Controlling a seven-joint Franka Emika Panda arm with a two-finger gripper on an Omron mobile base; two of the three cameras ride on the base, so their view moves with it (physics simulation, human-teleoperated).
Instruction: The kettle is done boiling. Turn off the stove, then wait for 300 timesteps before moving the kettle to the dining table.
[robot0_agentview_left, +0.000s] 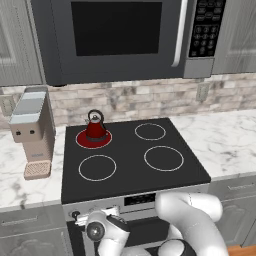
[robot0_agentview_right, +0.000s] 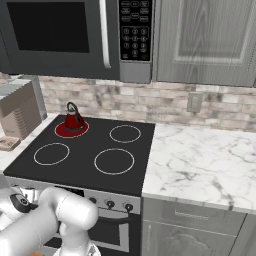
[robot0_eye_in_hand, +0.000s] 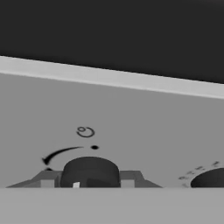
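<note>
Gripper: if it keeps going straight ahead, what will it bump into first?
Probably the dark stove knob right in front of the gripper, on the silver panel; it may already be touching.

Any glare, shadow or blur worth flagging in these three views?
Left base view: flat, even light, soft rendering; the kettle sits on a red-glowing burner of the stove. Right base view: equally flat, no glare on the glass top. Hand view: close and greyish, the knob slightly soft, cut by the bottom edge.

One kettle, four burners, one microwave, one coffee machine.
</note>
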